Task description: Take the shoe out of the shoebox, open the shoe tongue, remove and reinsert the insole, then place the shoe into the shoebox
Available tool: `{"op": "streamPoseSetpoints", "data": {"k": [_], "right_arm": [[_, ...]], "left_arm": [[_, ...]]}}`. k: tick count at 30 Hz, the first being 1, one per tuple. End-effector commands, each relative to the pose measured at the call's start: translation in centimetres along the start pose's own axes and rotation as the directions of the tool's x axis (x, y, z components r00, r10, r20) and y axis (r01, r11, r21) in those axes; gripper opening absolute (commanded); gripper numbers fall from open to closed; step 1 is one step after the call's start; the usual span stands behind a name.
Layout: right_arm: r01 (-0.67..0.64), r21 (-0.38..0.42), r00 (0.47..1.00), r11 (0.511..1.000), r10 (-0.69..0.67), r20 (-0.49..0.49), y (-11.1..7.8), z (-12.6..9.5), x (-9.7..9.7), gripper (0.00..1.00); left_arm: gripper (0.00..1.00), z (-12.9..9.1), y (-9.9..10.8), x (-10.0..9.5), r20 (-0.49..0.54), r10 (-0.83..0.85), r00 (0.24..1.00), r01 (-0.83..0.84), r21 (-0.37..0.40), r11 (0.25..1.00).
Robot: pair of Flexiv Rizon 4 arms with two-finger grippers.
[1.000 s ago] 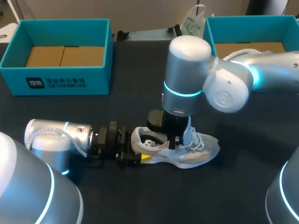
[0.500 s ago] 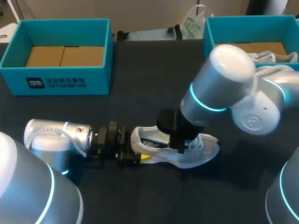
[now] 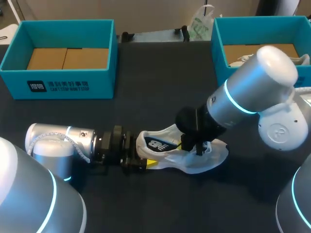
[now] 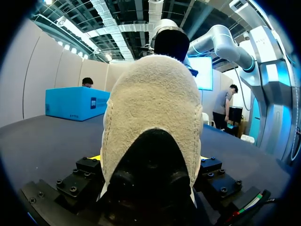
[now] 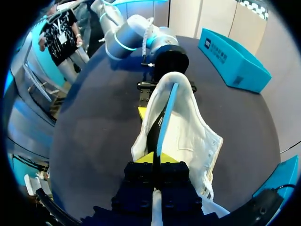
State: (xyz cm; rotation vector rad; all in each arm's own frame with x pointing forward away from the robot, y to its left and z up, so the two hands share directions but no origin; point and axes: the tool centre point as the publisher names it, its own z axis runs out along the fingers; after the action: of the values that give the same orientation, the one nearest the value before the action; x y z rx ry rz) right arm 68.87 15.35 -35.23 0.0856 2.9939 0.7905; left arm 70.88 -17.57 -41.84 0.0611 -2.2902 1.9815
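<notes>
Your left hand (image 3: 146,164) clamps the heel of the one shoe (image 3: 209,158) on the open bench (image 3: 146,111). Your right hand (image 5: 155,157) pinches its one insole (image 5: 165,110), which stands on edge. At the far edge are the left box (image 3: 58,77) and right box (image 3: 218,39), with bare bench between.

Dark matte tbl top (image 3: 155,73), evenly lit.
</notes>
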Motion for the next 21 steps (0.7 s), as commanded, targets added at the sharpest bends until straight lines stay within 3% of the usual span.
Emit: {"op": "streamPoseSetpoints", "data": {"k": [1,8,16,21], "right_arm": [[0.008,-0.039,1.0,0.999,-0.009,-0.017,-0.3,-0.7,-0.3,0.0],[0.027,-0.076,0.998,0.997,-0.031,-0.051,-1.1,-1.1,-0.6,0.0],[0.114,-0.101,0.989,0.988,-0.122,-0.082,-0.6,-1.5,-1.1,0.0],[0.176,-0.036,0.971,0.984,-0.18,-0.156,1.2,-1.2,-1.4,0.0]], "left_arm": [[0.0,0.1,0.1,-0.1,0.002,0.0,1.0,0.0,0.0,1.0],[0.0,0.1,0.1,-0.1,0.002,0.0,1.0,0.0,0.0,1.0],[0.0,0.1,0.1,-0.1,0.002,0.0,1.0,0.0,0.0,1.0],[0.0,0.1,0.1,-0.1,0.002,0.0,1.0,0.0,0.0,1.0]]}}
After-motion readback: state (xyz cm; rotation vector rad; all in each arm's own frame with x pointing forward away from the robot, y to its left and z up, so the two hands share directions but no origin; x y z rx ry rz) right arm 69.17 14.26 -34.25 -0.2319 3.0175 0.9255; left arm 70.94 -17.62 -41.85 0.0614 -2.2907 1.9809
